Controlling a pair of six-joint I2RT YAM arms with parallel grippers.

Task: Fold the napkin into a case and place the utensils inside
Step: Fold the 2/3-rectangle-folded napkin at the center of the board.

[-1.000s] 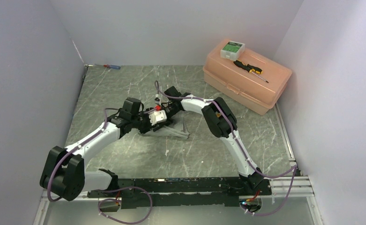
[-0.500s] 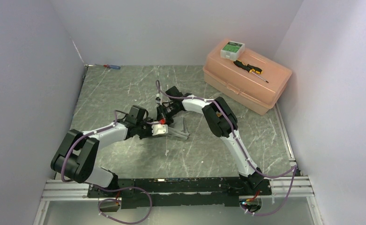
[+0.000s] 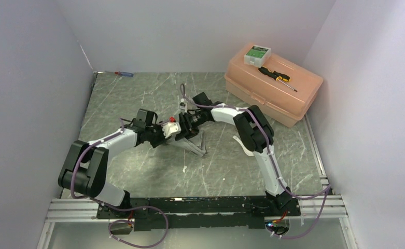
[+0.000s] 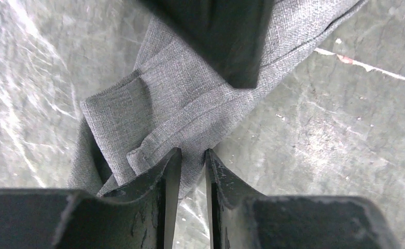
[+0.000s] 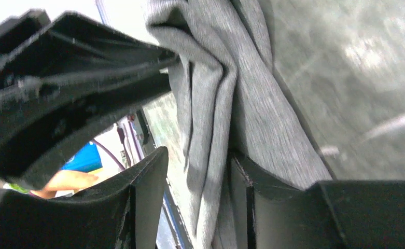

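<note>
The grey napkin (image 3: 196,143) is bunched and partly lifted off the table at its middle, between both grippers. My left gripper (image 3: 179,132) is closing on a folded edge of the napkin (image 4: 190,104), with cloth between its tips (image 4: 192,155). My right gripper (image 3: 187,123) faces it from the right, its jaws apart with hanging folds of the napkin (image 5: 273,119) against one finger (image 5: 241,171). A white spoon (image 3: 241,144) lies on the table beside the right forearm. The gold-bronze spoon is out of view.
A peach plastic box (image 3: 273,91) stands at the back right, with a small white-green box (image 3: 257,53) and a black-and-yellow screwdriver (image 3: 277,77) on its lid. A red-and-blue screwdriver (image 3: 123,73) lies at the back left wall.
Both grippers shifted a little and the napkin now hangs lifted between them. The right forearm moved away and uncovered the white spoon. The left arm's elbow drew back.
</note>
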